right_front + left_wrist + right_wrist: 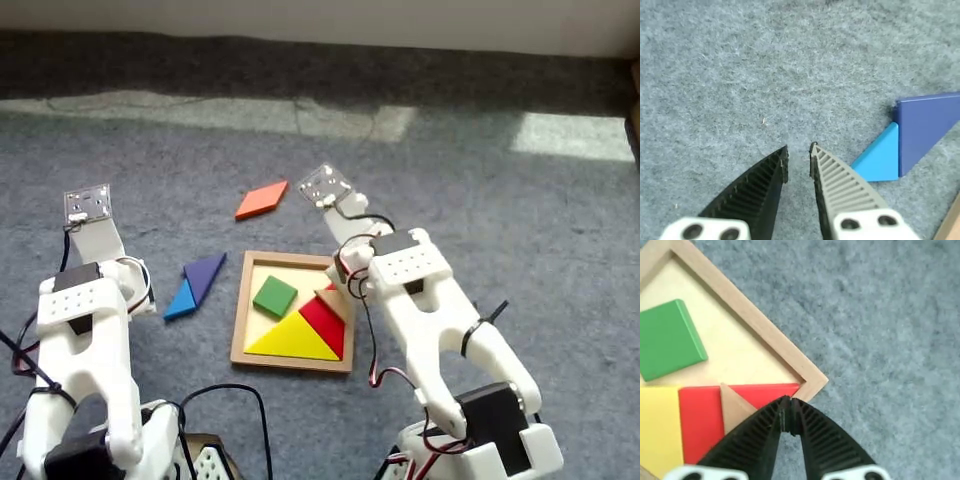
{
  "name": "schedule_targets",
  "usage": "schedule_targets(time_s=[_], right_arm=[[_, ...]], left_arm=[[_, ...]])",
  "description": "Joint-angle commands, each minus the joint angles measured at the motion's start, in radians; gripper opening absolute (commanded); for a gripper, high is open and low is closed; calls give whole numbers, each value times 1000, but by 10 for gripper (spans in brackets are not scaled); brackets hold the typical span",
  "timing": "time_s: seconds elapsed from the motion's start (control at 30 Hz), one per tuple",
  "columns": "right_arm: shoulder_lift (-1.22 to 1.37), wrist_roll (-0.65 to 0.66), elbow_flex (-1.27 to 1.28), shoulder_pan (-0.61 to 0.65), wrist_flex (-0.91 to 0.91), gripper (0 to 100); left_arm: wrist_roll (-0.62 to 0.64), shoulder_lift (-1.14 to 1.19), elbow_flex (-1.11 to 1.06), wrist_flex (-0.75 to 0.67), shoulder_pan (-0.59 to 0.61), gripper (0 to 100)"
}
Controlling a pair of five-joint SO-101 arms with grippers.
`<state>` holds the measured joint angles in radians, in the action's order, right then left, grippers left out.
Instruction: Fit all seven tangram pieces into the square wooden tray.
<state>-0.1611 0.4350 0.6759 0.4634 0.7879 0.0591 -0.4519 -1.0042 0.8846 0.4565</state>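
Inspected from the arm bases outward. Found nearest, on the grey carpeted counter [520, 220] between the two arms: square wooden tray [240, 318], lying flat. Seen inside, along its near rim: yellow triangle [290, 340], the largest piece. Touching it on the right-arm side: red triangle [328, 325]. Lying on top of the red one, toward the tray's far right corner: small wood-coloured triangle [328, 299]. Set apart from these, nearer the far left corner: green square [274, 296], turned slightly askew, with bare tray floor on its far sides.

Right gripper [790, 412]: closed, black fingertips pressed together, nothing visible between them. Poised above the tray corner next to the red and wood-coloured triangles.

Left gripper [798, 150]: slightly parted, with a narrow gap between one black and one grey finger and nothing held. Positioned over bare carpet to the left of the tray.

Just beside that gripper, between it and the tray: light blue triangle [181, 299], edge to edge with dark blue piece [205, 275]. Both outside the tray, near its left rim but not touching it.

Farthest out, beyond the tray's far rim and well apart from it: orange four-sided piece [261, 199], flat on the carpet.
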Motion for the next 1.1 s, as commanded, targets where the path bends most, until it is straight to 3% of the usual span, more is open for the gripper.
schedule_targets(time_s=[0.0, 0.3, 0.6, 0.9, 1.07], right_arm=[[-24, 9, -8, 10, -22, 5], [-251, 8, 33, 5, 217, 5], [-107, 5, 128, 22, 107, 5], [-53, 2, 110, 225, 108, 5], [-53, 0, -8, 156, 220, 5]], left_arm=[[-9, -19, -2, -9, -16, 98], [-9, -18, -2, -12, -15, 98], [-9, -18, -2, -11, -15, 98], [-9, -18, -2, -9, -15, 98], [-9, -18, -2, -9, -15, 98]])
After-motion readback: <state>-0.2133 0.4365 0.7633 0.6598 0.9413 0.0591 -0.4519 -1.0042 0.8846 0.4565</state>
